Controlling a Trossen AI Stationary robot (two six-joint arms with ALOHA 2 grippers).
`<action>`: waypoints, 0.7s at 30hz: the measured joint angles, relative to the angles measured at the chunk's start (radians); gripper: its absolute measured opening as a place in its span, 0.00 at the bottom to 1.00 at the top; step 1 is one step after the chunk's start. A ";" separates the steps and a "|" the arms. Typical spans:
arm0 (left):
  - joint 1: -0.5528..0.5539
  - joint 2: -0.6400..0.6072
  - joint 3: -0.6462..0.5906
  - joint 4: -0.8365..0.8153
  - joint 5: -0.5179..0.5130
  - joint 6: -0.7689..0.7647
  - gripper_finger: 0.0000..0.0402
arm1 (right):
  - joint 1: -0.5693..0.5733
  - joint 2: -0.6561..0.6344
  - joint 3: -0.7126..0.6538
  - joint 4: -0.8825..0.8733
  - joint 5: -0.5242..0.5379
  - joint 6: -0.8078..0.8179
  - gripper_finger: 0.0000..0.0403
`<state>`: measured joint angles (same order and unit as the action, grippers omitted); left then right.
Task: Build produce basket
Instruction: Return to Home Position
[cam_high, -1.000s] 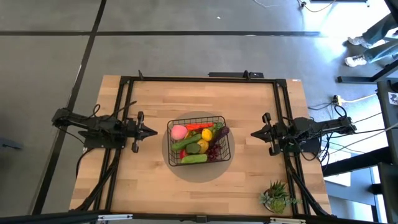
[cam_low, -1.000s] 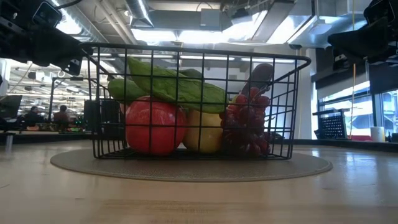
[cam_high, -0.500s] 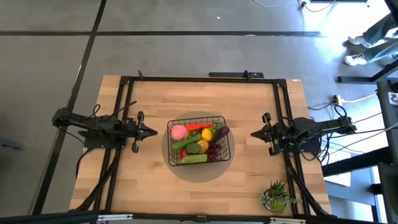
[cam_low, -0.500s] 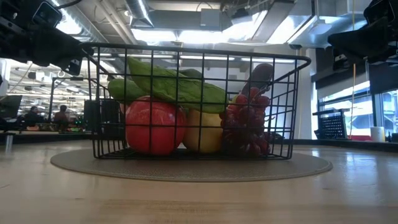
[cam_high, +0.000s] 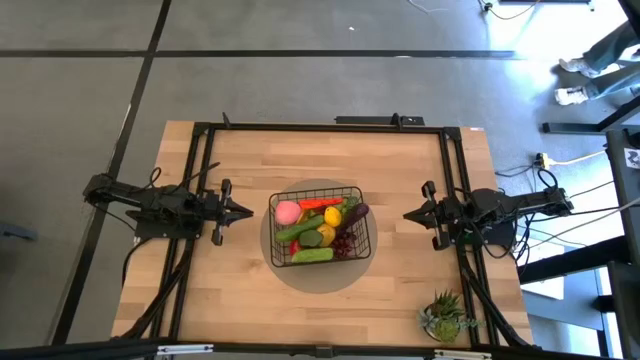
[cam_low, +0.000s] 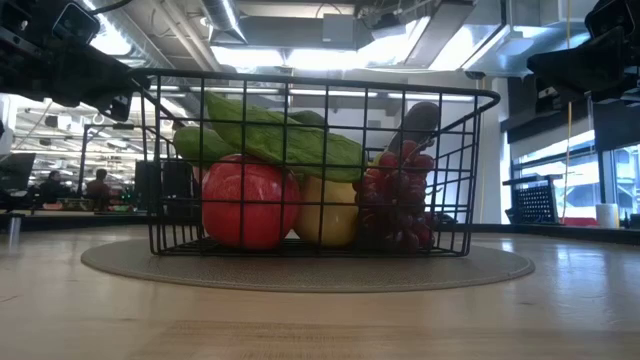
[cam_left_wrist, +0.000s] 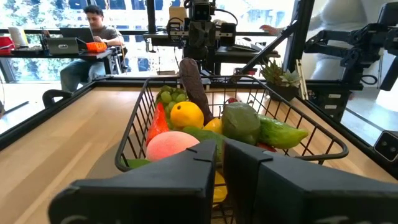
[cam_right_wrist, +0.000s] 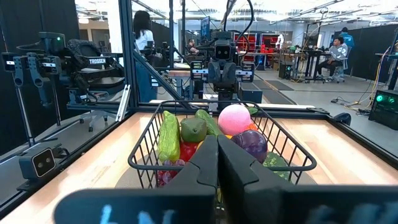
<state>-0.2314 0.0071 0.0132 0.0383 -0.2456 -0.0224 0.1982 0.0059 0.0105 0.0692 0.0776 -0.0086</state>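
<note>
Sitting packed w/ produce (cam_high: 318, 237), basket (cam_high: 317, 189) is flanked: L gripper (cam_high: 247, 211) well apart to its left, R gripper (cam_high: 408, 214) to its right — both pinched closed, empty.

This is a robotics laboratory in an open office hall. Beyond the left pincer (cam_left_wrist: 219, 149) a person (cam_left_wrist: 93, 28) sits at a laptop (cam_left_wrist: 62, 45). Beside the right pincer (cam_right_wrist: 217, 146) stands another robot rig (cam_right_wrist: 68, 59). Bare ceiling ducts (cam_low: 335, 30) run above.

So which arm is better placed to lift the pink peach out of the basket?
Left, probably. The peach lies at the basket's edge nearest the left gripper; the right gripper sits across the basket.
</note>
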 joint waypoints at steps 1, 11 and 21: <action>0.000 0.000 0.000 0.000 0.000 0.000 0.04 | 0.000 0.000 0.000 0.000 0.000 0.000 0.00; 0.000 0.000 0.000 0.000 0.000 0.000 0.00 | 0.000 0.000 0.000 0.000 0.000 0.000 0.00; 0.000 0.000 0.000 0.000 0.000 0.000 0.03 | 0.000 0.000 0.000 0.000 0.000 0.000 0.00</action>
<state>-0.2314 0.0071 0.0132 0.0383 -0.2458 -0.0227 0.1982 0.0063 0.0105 0.0692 0.0778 -0.0083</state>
